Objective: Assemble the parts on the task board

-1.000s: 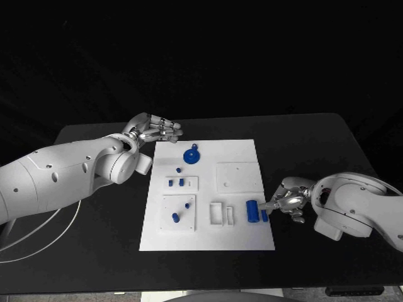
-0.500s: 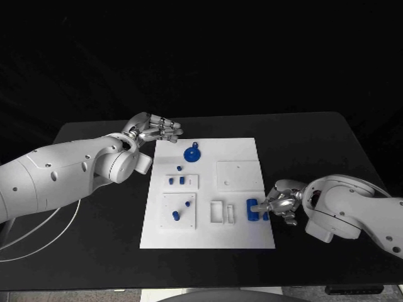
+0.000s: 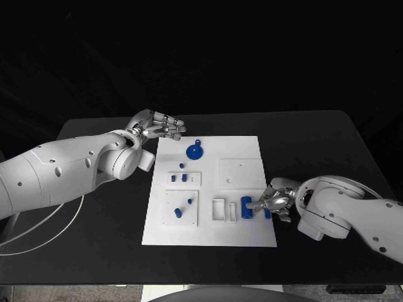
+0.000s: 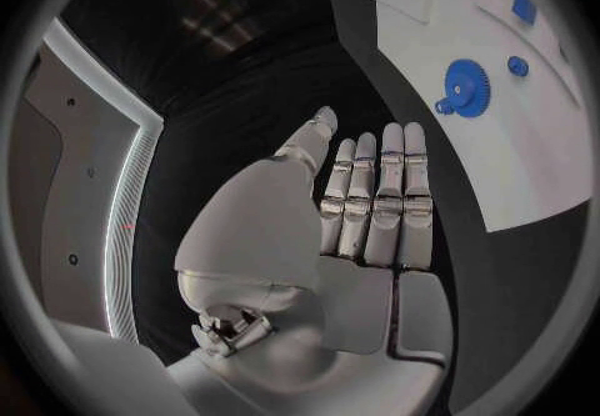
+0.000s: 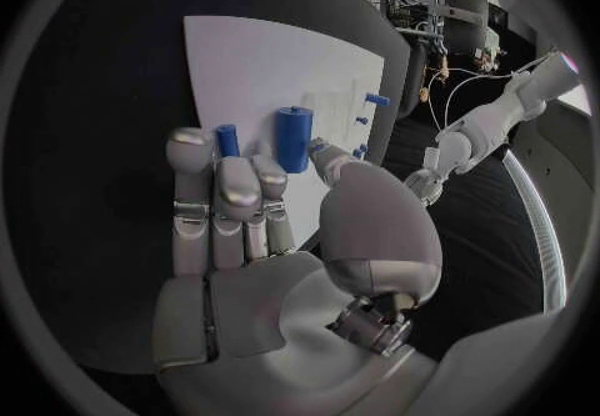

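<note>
The white task board (image 3: 211,234) lies mid-table. On it are a blue gear (image 3: 194,153), two small blue pegs (image 3: 177,178), two more blue pieces (image 3: 176,214) in a lower-left block, and a blue cylinder (image 3: 248,207) lying on its side near the right edge. My right hand (image 3: 277,202) hovers at that edge with nothing in it. Its thumb reaches over the blue cylinder (image 5: 294,139), and a small blue piece (image 5: 228,139) lies beside it. My left hand (image 3: 160,128) hovers off the board's far left corner with its fingers (image 4: 375,196) straight and empty. The blue gear (image 4: 466,101) lies beyond them.
White slotted blocks (image 3: 224,211) stand just left of the cylinder. A square white plate (image 3: 240,174) sits on the board's right half. Black table (image 3: 329,151) surrounds the board on all sides.
My right hand has moved left over the board's edge, closer to the blue cylinder. My left hand has barely shifted.
</note>
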{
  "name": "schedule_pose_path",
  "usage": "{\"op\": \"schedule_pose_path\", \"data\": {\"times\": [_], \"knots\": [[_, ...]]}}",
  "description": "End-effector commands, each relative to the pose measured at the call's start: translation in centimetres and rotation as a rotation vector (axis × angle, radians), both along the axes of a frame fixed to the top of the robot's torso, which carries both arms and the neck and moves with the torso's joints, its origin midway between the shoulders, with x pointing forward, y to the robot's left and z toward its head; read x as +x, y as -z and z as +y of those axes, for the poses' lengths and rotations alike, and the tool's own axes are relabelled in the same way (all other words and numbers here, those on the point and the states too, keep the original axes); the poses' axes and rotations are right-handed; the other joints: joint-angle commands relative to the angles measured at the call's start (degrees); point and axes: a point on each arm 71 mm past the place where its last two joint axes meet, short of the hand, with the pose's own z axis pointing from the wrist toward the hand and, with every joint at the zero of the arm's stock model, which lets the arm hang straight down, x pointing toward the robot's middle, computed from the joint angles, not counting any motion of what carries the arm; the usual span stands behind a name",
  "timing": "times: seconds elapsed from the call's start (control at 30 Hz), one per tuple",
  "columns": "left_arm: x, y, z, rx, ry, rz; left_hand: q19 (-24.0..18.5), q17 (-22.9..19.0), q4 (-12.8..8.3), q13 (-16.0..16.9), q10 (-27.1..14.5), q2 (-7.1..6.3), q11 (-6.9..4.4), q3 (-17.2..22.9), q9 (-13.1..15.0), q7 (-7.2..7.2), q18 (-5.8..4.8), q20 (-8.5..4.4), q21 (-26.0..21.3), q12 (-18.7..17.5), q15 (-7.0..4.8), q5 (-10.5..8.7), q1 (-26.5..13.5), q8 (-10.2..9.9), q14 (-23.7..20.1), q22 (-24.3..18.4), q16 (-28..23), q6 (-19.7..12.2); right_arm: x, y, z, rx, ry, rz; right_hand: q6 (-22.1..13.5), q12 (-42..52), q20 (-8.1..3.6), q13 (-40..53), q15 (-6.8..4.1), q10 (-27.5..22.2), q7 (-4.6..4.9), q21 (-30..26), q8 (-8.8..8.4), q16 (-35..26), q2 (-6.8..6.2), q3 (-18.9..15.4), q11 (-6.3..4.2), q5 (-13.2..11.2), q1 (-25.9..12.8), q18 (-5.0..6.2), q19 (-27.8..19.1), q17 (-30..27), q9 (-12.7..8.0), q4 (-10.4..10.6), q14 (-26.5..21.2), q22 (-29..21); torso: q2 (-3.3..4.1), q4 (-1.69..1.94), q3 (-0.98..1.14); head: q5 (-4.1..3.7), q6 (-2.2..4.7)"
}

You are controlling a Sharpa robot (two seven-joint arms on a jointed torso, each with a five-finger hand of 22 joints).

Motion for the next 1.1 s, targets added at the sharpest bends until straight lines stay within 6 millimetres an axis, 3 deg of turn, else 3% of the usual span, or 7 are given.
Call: {"op": "schedule_pose_path", "data": {"times": [0.03, 0.47, 0.8, 1.03, 1.1], "knots": [[-0.1, -0.1, -0.2, -0.014, 0.018, 0.001, 0.3, 0.1, 0.2, 0.0, -0.3, 0.40, 0.04, -0.3, 0.0, 0.10, -0.33, 0.03, 0.2, 0.0, -0.10, 0.13, -0.3, -0.3, -0.4, -0.3, -0.2, -0.5, 0.2, 0.2, 0.2, -0.024, -0.001, -0.028, -0.4, 0.0, 0.50, 0.0, 0.31, -0.2, 0.04, 0.3, -0.01, 0.3, -0.72, 0.1, 0.49, -0.3, -0.2, 0.05, 2.9, 0.1, -0.2, 0.3, 0.2, 4.0, 0.00, 0.00, -0.01, 0.14, -0.13], [-0.1, 0.0, -0.5, -0.015, 0.025, 0.006, 0.3, 0.1, 0.3, 0.0, -0.3, 0.42, 0.04, -0.3, 0.0, 0.10, -0.34, 0.03, 0.2, 0.0, -0.09, 0.12, -0.3, -0.3, -0.4, -0.4, -0.2, -0.5, -0.3, 2.0, 2.9, -0.009, -0.042, 0.010, -0.2, 0.3, 0.54, 0.2, 0.34, -0.1, 0.03, 0.6, 0.01, 0.5, -0.49, 0.3, 0.47, -0.2, 0.2, 0.04, 3.0, 0.2, -0.5, 0.0, 0.2, 4.1, 0.03, 0.04, -0.09, 0.53, -0.56], [-0.1, 0.0, -0.7, -0.016, 0.030, 0.009, 0.4, 0.1, 0.4, -0.1, -0.3, 0.44, 0.03, -0.4, 0.0, 0.10, -0.34, 0.02, 0.2, 0.0, -0.10, 0.27, -0.1, -0.3, -0.4, -1.2, -0.2, -0.5, -0.6, 2.6, 3.9, 0.003, -0.051, 0.026, 0.1, 0.7, 0.54, 0.4, 0.33, 0.0, -0.06, 0.9, 0.01, 0.6, 0.02, 0.5, 0.41, 0.2, 0.3, 0.00, 2.9, 0.3, -0.8, -1.0, 0.2, 4.2, 0.04, 0.02, -0.15, 0.79, -0.67], [-0.1, 0.0, -0.8, -0.016, 0.031, 0.010, 0.4, 0.1, 0.4, -0.1, -0.3, 0.44, 0.03, -0.4, 0.0, 0.10, -0.34, 0.02, 0.2, 0.0, -0.10, 0.27, -0.1, -0.3, -0.4, -1.2, -0.2, -0.5, -0.6, 2.7, 4.1, 0.007, -0.048, 0.029, 0.9, 0.9, 0.51, 0.5, 0.30, 0.1, -0.19, 1.3, -0.01, 0.8, 1.30, 0.7, 0.29, 2.6, 0.7, -0.09, 2.9, 0.3, -1.2, -3.7, 0.2, 4.3, 0.03, -0.01, -0.12, 0.93, -0.71], [-0.1, 0.0, -0.8, -0.016, 0.031, 0.011, 0.4, 0.1, 0.4, -0.1, -0.3, 0.44, 0.03, -0.4, 0.0, 0.10, -0.34, 0.02, 0.2, 0.0, -0.10, 0.27, -0.1, -0.3, -0.4, -1.2, -0.2, -0.5, -0.5, 2.8, 3.9, 0.010, -0.036, 0.024, 1.6, 0.9, 0.45, 0.5, 0.20, 0.2, -0.34, 1.4, -0.02, 0.8, 2.58, 0.7, 0.18, 4.8, 0.8, -0.19, 2.9, 0.3, -1.3, -5.9, 0.2, 4.3, 0.04, -0.04, -0.10, 1.06, -0.71]]}}
